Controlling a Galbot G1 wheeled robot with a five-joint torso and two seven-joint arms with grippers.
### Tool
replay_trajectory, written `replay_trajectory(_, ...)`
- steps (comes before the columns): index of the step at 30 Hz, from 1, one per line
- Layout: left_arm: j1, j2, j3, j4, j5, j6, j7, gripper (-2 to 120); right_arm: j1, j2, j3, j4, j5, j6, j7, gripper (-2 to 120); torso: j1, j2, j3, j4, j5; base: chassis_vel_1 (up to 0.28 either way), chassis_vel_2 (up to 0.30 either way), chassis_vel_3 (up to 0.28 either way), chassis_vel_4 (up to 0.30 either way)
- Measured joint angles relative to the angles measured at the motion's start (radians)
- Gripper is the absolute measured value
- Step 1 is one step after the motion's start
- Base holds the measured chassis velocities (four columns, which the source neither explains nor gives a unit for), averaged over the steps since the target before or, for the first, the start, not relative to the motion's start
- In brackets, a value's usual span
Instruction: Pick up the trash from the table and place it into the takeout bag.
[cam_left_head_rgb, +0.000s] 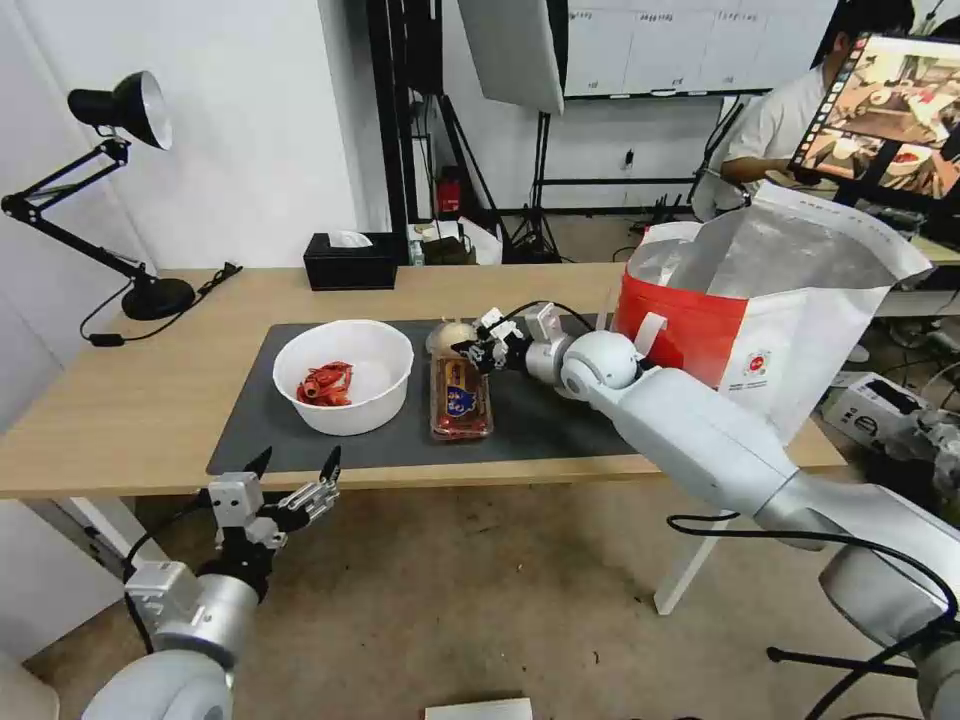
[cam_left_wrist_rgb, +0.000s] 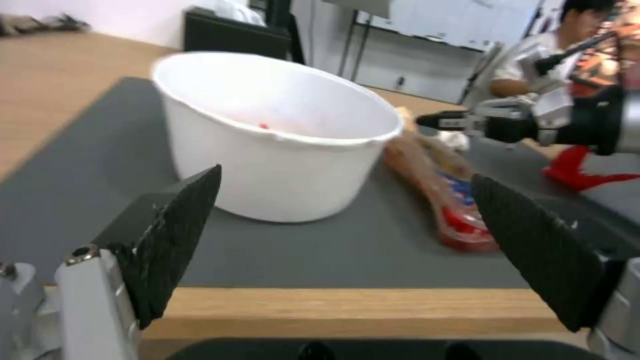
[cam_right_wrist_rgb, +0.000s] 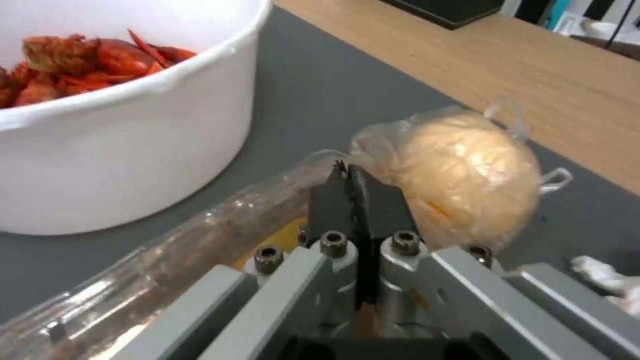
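Reaching over the mat (cam_left_head_rgb: 540, 420), the right gripper (cam_right_wrist_rgb: 351, 172) is pressed together beside the wrapped ball (cam_right_wrist_rgb: 467, 175); the left gripper (cam_left_head_rgb: 295, 468) is held spread above the table's near edge.

A long light-wood desk (cam_left_head_rgb: 120, 400) with white legs runs across the middle of the head view. A big dark grey mat (cam_left_head_rgb: 540, 420) lies at its centre, reaching the near edge. On the mat stand a white round bowl (cam_left_head_rgb: 343, 375) and, just right of it, a clear plastic tray (cam_left_head_rgb: 460, 398) with a wrapped beige ball (cam_left_head_rgb: 447, 335) at its far end. A black desk lamp (cam_left_head_rgb: 150, 295) stands at the left, a black tissue box (cam_left_head_rgb: 351, 262) at the far edge, and a white takeout bag (cam_left_head_rgb: 790, 310) at the right end.
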Motion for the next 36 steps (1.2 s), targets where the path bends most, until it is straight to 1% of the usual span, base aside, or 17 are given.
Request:
replay_trajectory(3,-0.024,0.061,0.016,0.008,-0.121,0.019,0.009,100,-0.007,0.01,0.0,-0.009,0.028,-0.001,0.002,0,0.0,0.0,0.0,0.0002,0.0,0.0,0.0,0.0,0.0)
replay_trajectory(4,-0.024,0.061,0.016,0.008,-0.121,0.019,0.009,100,-0.007,0.01,0.0,-0.009,0.028,-0.001,0.002,0,0.0,0.0,0.0,0.0002,0.0,0.0,0.0,0.0,0.0)
replay_trajectory(5,-0.039,0.093,0.023,0.008,-0.199,0.041,0.009,100,-0.01,0.005,-0.003,-0.001,0.04,-0.003,0.007,0,0.0,0.0,0.0,0.0,0.0,0.0,0.0,0.0,0.0)
replay_trajectory(7,-0.064,0.128,0.037,0.009,-0.289,0.075,-0.004,100,-0.012,0.003,-0.004,-0.002,0.044,-0.004,0.01,0,0.0,0.0,0.0,0.0,0.0,0.0,0.0,0.0,0.0)
replay_trajectory(8,-0.064,0.128,0.037,0.009,-0.289,0.075,-0.004,100,-0.012,0.003,-0.004,-0.002,0.044,-0.004,0.01,0,0.0,0.0,0.0,0.0,0.0,0.0,0.0,0.0,0.0)
replay_trajectory(9,-0.076,0.142,0.042,0.012,-0.319,0.087,-0.011,100,-0.012,0.003,-0.004,-0.003,0.045,-0.005,0.011,0,0.0,0.0,0.0,0.0001,0.0,0.0,0.0,0.0,0.0)
replay_trajectory(11,-0.121,0.176,0.06,0.018,-0.429,0.131,-0.032,100,-0.014,0.002,-0.005,-0.009,0.049,-0.006,0.01,0,0.0,0.0,0.0,0.0,0.0,0.0,0.0,0.0,0.0)
replay_trajectory(12,-0.121,0.176,0.06,0.018,-0.429,0.131,-0.032,100,-0.014,0.002,-0.005,-0.009,0.049,-0.006,0.01,0,0.0,0.0,0.0,0.0,0.0,0.0,0.0,0.0,0.0)
replay_trajectory(14,-0.158,0.198,0.069,0.022,-0.519,0.163,-0.049,100,-0.017,0.003,-0.005,-0.015,0.053,-0.009,0.007,0,0.0,0.0,0.0,0.0,0.0,0.0,0.0,0.0,0.0)
replay_trajectory(15,-0.158,0.198,0.069,0.022,-0.519,0.163,-0.049,100,-0.017,0.003,-0.005,-0.015,0.053,-0.009,0.007,0,0.0,0.0,0.0,0.0,0.0,0.0,0.0,0.0,0.0)
replay_trajectory(17,-0.183,0.22,0.076,0.03,-0.583,0.182,-0.057,100,-0.02,0.004,-0.005,-0.018,0.06,-0.012,0.003,0,0.0,0.0,0.0,0.0,0.0,0.0,0.0,0.0,0.0)
replay_trajectory(18,-0.183,0.22,0.076,0.03,-0.583,0.182,-0.057,100,-0.02,0.004,-0.005,-0.018,0.06,-0.012,0.003,0,0.0,0.0,0.0,0.0,0.0,0.0,0.0,0.0,0.0)
replay_trajectory(21,-0.224,0.259,0.095,0.052,-0.658,0.205,-0.062,100,-0.025,0.004,-0.003,-0.022,0.065,-0.017,0.003,0,0.0,0.0,0.0,0.0001,0.0,0.0,0.0,0.0,0.0)
replay_trajectory(32,-0.303,0.296,0.14,0.095,-0.748,0.238,-0.065,100,-0.029,-0.007,-0.003,-0.007,0.074,-0.021,0.005,0,0.0,0.0,0.0,0.0001,0.0,0.0,0.0,0.0,0.0)
replay_trajectory(35,-0.321,0.305,0.153,0.113,-0.79,0.272,-0.078,100,-0.027,-0.012,-0.008,0.0,0.076,-0.023,0.005,0,0.0,0.0,0.0,0.0001,0.0001,0.0,0.0,0.0,0.0)
replay_trajectory(36,-0.321,0.305,0.153,0.113,-0.79,0.272,-0.078,100,-0.027,-0.012,-0.008,0.0,0.076,-0.023,0.005,0,0.0,0.0,0.0,0.0001,0.0001,0.0,0.0,0.0,0.0)
